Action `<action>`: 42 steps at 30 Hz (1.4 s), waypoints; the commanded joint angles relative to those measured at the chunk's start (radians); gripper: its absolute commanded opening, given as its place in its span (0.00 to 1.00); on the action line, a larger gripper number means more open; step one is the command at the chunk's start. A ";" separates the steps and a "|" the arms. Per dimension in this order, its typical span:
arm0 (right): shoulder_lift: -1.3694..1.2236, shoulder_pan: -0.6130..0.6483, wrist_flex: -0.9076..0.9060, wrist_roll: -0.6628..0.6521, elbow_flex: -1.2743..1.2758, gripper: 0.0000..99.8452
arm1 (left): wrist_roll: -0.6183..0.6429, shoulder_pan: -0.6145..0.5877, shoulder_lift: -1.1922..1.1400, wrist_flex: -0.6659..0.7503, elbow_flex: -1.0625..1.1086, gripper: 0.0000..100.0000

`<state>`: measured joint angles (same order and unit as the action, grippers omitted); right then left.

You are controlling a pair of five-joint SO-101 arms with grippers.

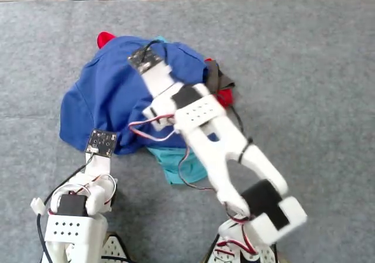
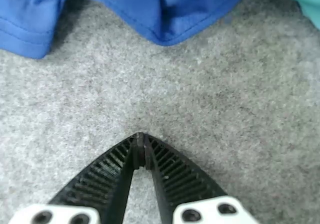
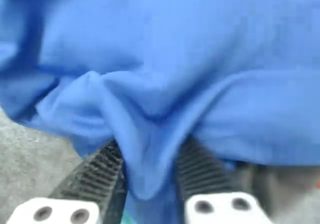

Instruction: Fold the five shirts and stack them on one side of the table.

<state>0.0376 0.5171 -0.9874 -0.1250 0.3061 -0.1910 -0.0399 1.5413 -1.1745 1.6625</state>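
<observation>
Right wrist view: pinches a blue shirt (image 3: 175, 59) fold in right gripper (image 3: 150, 161), with left gripper (image 2: 141, 143) closed, empty, just short of its hem.

We see white plastic arms (image 1: 218, 139) with black motor blocks (image 1: 262, 197), red and black cables (image 1: 140, 135), and black ribbed fingers (image 2: 175, 171) on screw-holed white mounts (image 2: 200, 215).

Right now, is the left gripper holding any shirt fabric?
No, the left gripper is shut on nothing over bare table, short of the blue shirt.
</observation>
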 commanded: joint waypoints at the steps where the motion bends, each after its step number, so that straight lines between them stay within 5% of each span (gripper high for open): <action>1: 0.168 -0.083 -0.081 -0.011 -0.127 0.01 | -0.006 -0.008 0.006 0.014 -0.005 0.03; 8: 0.464 -0.258 -0.262 -0.117 -0.371 0.01 | -0.006 -0.008 0.006 0.014 -0.005 0.03; 18: 0.697 -0.844 -0.255 -0.121 -0.272 0.01 | -0.006 -0.008 0.006 0.014 -0.005 0.03; 23: 0.670 -0.868 -0.201 -0.114 0.145 0.01 | -0.006 -0.008 0.006 0.014 -0.005 0.03; 31: 0.688 -0.833 0.285 -0.118 0.829 0.01 | -0.006 -0.008 0.006 0.014 -0.005 0.03; 38: 0.705 -0.815 0.445 -0.118 1.052 0.01 | -0.006 0.012 0.006 0.020 -0.005 0.03; 42: 0.705 -0.815 0.422 -0.118 1.041 0.01 | -0.002 0.130 0.008 0.052 -0.002 0.03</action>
<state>0.7403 -0.3130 -0.5639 -0.2355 1.3433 -0.1895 0.0138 1.5443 -1.1561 1.6625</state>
